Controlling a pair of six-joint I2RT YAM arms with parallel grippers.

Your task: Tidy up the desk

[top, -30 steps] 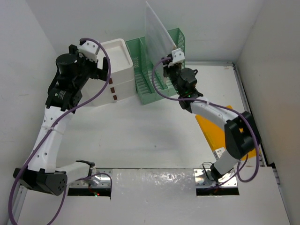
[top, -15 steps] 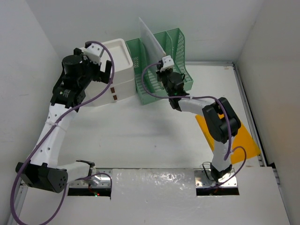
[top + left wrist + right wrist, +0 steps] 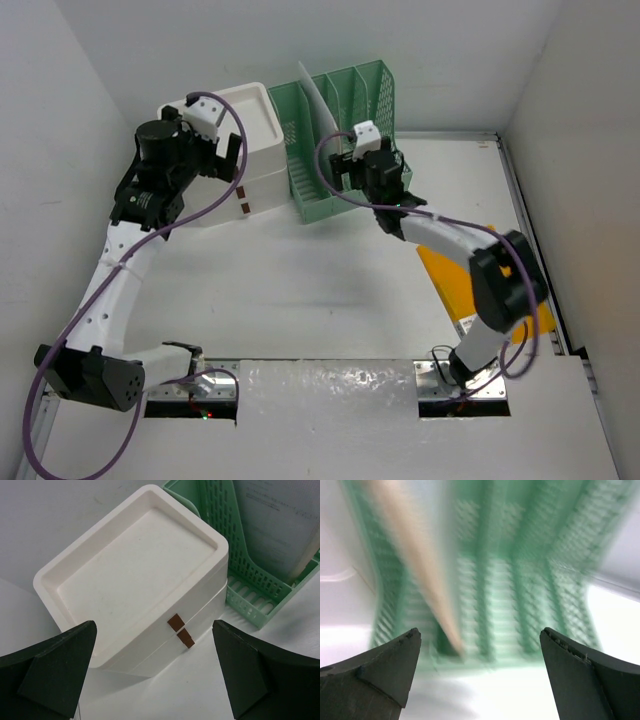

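Observation:
The desk (image 3: 300, 285) is a white tabletop with rails along its right edge. A translucent sheet (image 3: 314, 100) leans in the second slot from the left of the green mesh file rack (image 3: 370, 110) at the back. My right gripper (image 3: 345, 172) hovers open in front of the rack with nothing between its fingers. Its wrist view is blurred and shows the rack (image 3: 520, 580) and the slanted sheet (image 3: 415, 565) ahead of the open gripper (image 3: 480, 675). My left gripper (image 3: 228, 155) stands open above the front of the white drawer box (image 3: 250, 130), seen as gripper (image 3: 155, 675) and box (image 3: 135, 575).
An orange folder (image 3: 455, 275) lies flat on the desk at the right, partly under my right arm. The drawer box has brown handles (image 3: 181, 630) and touches the rack (image 3: 235, 560) on its left side. White walls close in the back and both sides.
My right gripper has opened and let go of the translucent sheet, which now stands lower in the rack's second slot from the left. The right arm has moved down; the left arm has barely moved.

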